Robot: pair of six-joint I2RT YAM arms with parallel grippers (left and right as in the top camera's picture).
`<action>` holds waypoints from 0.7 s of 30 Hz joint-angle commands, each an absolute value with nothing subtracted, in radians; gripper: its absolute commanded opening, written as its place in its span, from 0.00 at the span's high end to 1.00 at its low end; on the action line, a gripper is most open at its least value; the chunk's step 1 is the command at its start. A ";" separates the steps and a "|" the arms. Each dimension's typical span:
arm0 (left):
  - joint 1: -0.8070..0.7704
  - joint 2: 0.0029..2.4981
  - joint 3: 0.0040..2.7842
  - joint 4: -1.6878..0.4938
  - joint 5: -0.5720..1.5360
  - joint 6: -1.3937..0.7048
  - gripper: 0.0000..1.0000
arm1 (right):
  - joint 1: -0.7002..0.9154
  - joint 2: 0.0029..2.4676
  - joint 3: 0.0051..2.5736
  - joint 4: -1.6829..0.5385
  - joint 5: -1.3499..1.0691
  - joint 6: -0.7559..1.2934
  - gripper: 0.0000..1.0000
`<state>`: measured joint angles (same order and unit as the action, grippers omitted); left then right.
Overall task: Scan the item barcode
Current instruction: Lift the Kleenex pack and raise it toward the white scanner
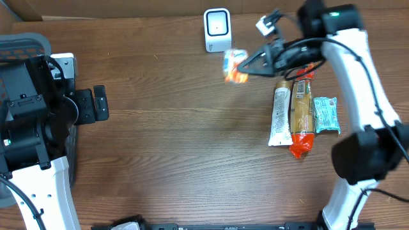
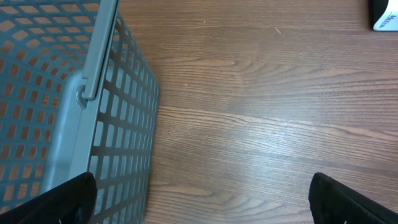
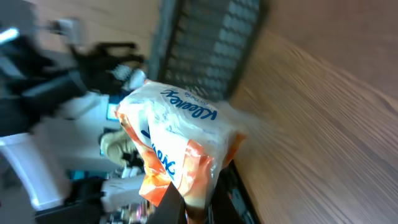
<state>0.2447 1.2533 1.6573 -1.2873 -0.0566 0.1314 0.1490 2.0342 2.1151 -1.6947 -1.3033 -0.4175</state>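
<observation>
A: What do we have at the right pincer [image 3: 186, 208]?

B: We see it clamped tight on the lower edge of the white-and-orange plastic tissue pack with blue lettering [image 3: 174, 134]. The pack stands up from the fingers, lifted off the brown wood-grain bench [image 1: 166, 140].

A: Where does that put the pack?

B: From overhead it hangs just beside the small white box scanner with the dark window [image 1: 217, 29], on the right arm's side. It is blurred, so we cannot tell whether they touch.

A: What lies around it?

B: Three packets lie side by side on the bench: a white tube-shaped sachet [image 1: 280, 115], a long tan wrapper with a red end [image 1: 301, 118] and a teal packet [image 1: 325, 114]. The right arm's black wrist crosses over their far ends.

A: And the other side?

B: The left pincer [image 2: 202, 202] is spread wide, holding nothing, beside the grey plastic mesh basket [image 2: 62, 93] and well apart from the scanner.
</observation>
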 commanded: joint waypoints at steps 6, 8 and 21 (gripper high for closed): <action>0.249 1.257 1.671 -1.286 -0.052 0.142 0.00 | 0.089 1.946 2.135 -1.694 -1.452 -0.354 0.97; 0.249 1.257 1.671 -1.286 -0.052 0.142 0.00 | 0.088 1.943 2.135 -1.694 -1.473 -0.349 0.97; 0.249 1.257 1.671 -1.286 -0.052 0.142 0.00 | 0.097 1.942 2.135 -1.646 -1.342 -0.337 0.96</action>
